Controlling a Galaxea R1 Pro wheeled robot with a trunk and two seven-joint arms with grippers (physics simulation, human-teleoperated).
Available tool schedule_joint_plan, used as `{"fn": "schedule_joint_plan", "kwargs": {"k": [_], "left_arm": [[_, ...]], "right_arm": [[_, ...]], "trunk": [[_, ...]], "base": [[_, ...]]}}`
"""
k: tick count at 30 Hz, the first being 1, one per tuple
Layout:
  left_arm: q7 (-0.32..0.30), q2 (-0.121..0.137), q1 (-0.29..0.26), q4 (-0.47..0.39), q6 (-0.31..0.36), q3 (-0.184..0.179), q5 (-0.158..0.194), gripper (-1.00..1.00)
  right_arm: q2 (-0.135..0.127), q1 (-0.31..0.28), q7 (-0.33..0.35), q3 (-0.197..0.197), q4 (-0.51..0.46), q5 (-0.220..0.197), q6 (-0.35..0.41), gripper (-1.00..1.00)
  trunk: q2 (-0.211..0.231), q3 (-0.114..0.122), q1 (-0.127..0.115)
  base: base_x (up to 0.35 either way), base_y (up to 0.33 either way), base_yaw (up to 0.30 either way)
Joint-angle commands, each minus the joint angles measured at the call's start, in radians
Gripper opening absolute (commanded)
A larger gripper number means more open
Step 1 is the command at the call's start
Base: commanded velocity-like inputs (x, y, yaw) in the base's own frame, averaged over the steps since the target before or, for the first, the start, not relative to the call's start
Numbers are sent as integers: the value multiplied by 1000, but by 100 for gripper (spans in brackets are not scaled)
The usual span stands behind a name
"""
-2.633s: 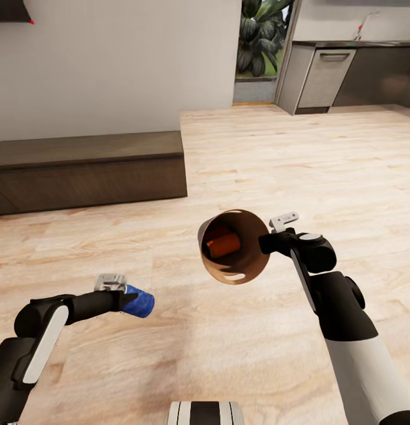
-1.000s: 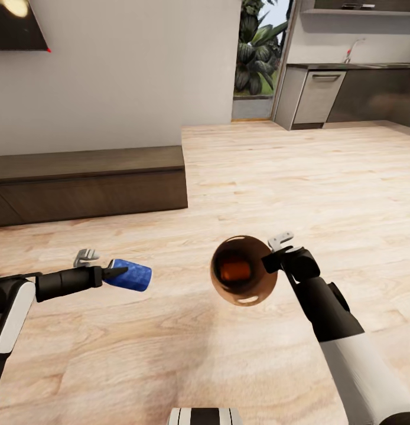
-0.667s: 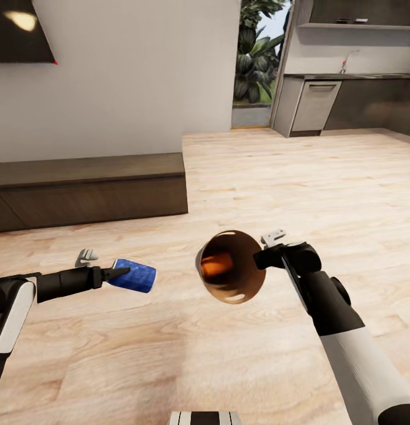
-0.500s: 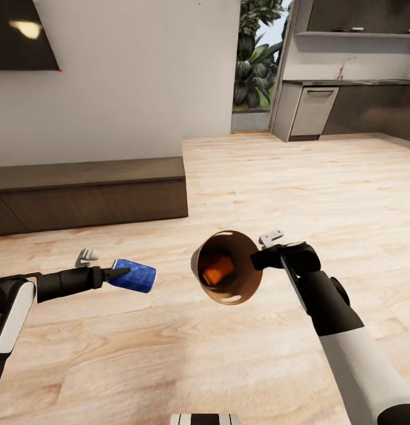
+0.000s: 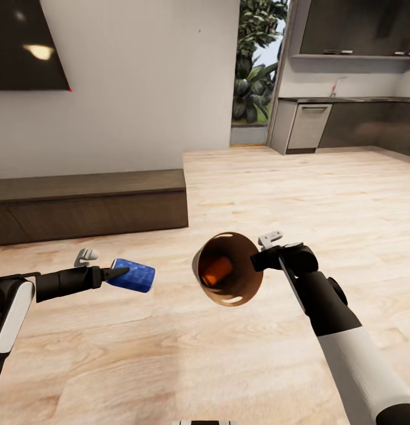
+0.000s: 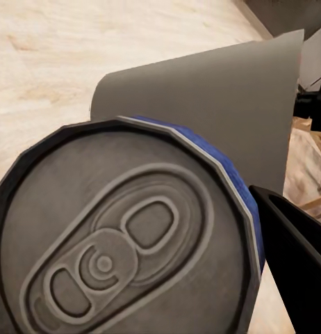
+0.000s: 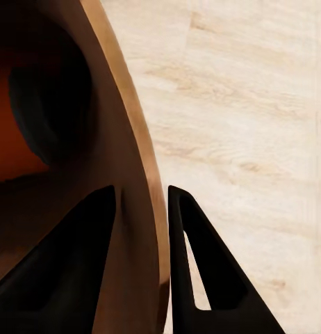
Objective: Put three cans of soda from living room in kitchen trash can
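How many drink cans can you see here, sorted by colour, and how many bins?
Blue cans: 1, the blue can held in the left fingers
Orange cans: 1, the orange can visible inside the bin
Bins: 1, the bin held at its rim by the right fingers
Total: 3

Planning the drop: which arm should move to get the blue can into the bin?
Left, probably. Its end effector is shut on the blue can, level with the bin, whose mouth tilts toward the robot. The right end effector pinches the bin's rim, so it should just hold steady.
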Motion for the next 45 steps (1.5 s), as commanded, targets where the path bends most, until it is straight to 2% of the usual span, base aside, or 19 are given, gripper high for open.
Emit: {"fn": "schedule_joint_plan", "kwargs": {"k": [1, 5, 11, 19, 22, 29, 42, 45], "left_arm": [[0, 0, 0, 0, 0, 0, -1, -100], [2, 1, 0, 2, 0, 0, -3, -100], [5, 1, -1, 5, 0, 0, -5, -100], [9, -2, -1, 77, 0, 0, -6, -100], [28, -4, -2, 102, 0, 0, -6, -100], [86, -5, -2, 122, 0, 0, -5, -100], [101, -5, -2, 135, 0, 0, -4, -100], [101, -6, -2, 135, 0, 0, -3, -100]], "right_arm": [[0, 0, 2, 1, 1, -25, 3, -100], [0, -1, 2, -2, 25, -26, 3, -100], [-3, -4, 2, -10, 128, -27, 3, -100], [-3, -5, 2, -11, 172, -27, 3, -100], [-6, -5, 2, -12, 178, -28, 3, -100], [-4, -6, 3, -14, 252, -29, 3, -100], [-11, -7, 3, -16, 294, -31, 3, -100], [-10, -8, 4, -38, 290, -32, 3, -100]], "trunk": [[0, 4, 0], [1, 20, -2], [3, 43, -5], [3, 43, -5], [3, 43, -5], [3, 43, -5], [3, 40, -5], [3, 36, -5]], "base": [[0, 0, 0], [0, 0, 0], [0, 0, 0], [0, 0, 0], [0, 0, 0], [0, 0, 0], [0, 0, 0], [0, 0, 0]]}}
